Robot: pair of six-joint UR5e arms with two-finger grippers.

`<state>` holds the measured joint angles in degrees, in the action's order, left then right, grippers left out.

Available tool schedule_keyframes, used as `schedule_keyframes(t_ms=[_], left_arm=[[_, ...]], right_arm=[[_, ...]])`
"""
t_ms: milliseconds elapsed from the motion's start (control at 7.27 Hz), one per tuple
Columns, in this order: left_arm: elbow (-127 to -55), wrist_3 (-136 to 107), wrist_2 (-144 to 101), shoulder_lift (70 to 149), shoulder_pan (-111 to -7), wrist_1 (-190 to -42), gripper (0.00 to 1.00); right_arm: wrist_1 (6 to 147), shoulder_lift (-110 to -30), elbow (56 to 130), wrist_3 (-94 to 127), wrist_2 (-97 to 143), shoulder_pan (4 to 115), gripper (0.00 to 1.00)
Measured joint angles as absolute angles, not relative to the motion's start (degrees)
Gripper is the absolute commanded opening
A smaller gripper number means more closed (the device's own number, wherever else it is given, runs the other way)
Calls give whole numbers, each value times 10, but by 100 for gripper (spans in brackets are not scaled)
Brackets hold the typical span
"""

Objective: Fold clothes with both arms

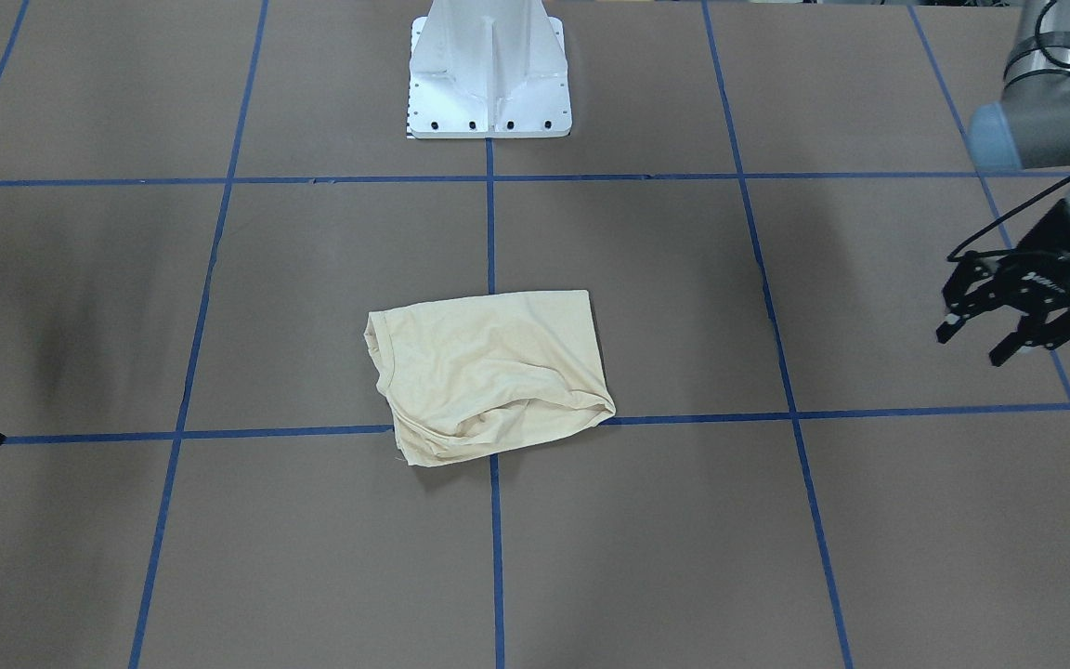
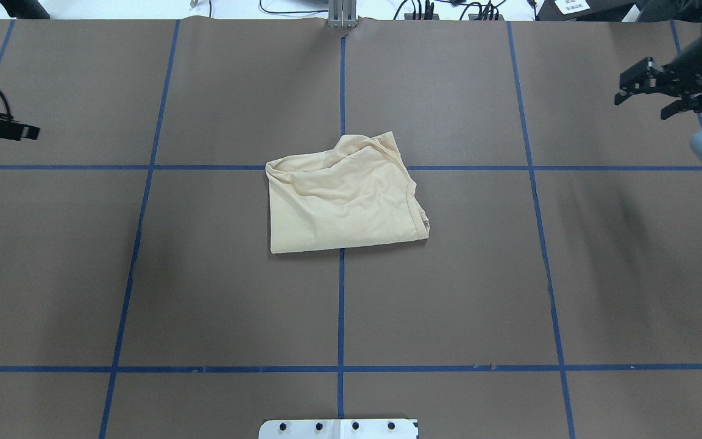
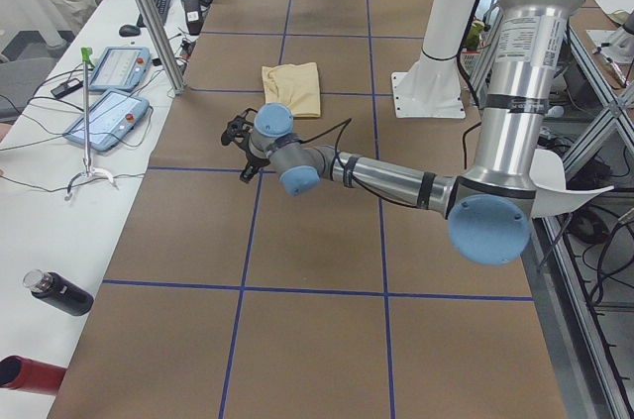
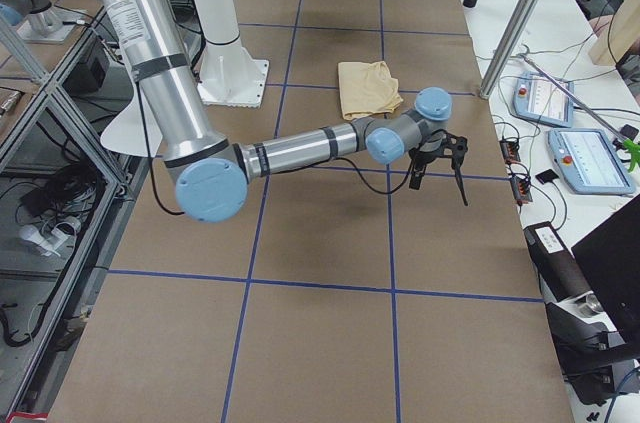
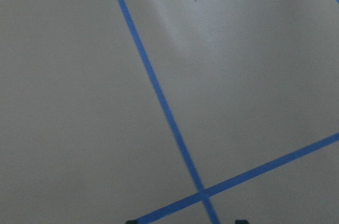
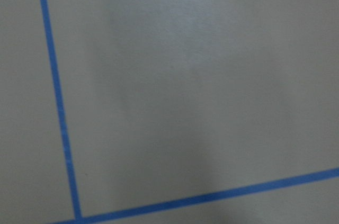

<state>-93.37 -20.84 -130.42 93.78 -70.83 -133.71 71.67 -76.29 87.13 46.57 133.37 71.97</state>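
showing a shirt (image 2: pixel 345 201) folded to a rumpled cream-yellow rectangle, print hidden, hem curling at one side. lies flat at mid desk (image 2: pixel 144 274), over a crossing of blue tape lines. sits well apart from the left gripper (image 1: pixel 972 346), released above one desk end, and from the right gripper (image 2: pixel 642 107), released too above the other. lines up with a white pedestal (image 1: pixel 489 84) at the robot's edge.

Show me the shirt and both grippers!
T-shirt (image 2: pixel 339 207), overhead view, middle of the folded fabric.
left gripper (image 1: pixel 970 348), front-facing view, between its open fingertips.
right gripper (image 2: pixel 641 108), overhead view, between its open fingertips.
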Motion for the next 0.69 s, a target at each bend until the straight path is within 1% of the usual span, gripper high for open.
schedule_keyframes(t_ms=[275,413,551,688], left_arm=[[-944,-39,-1323,907,-794,-1255,73],[-949,29,-1325,901,-826,-1211,77],[-954,77,-1324,897,-848,-1173,95],[-960,100,-1323,892,-861,-1147,100]], right_arm=[[716,-864,919,361,1368,766,100],[715,-906,932,312,1381,783,100],[714,-941,946,273,1388,792,100],[714,-968,952,231,1392,797,100]])
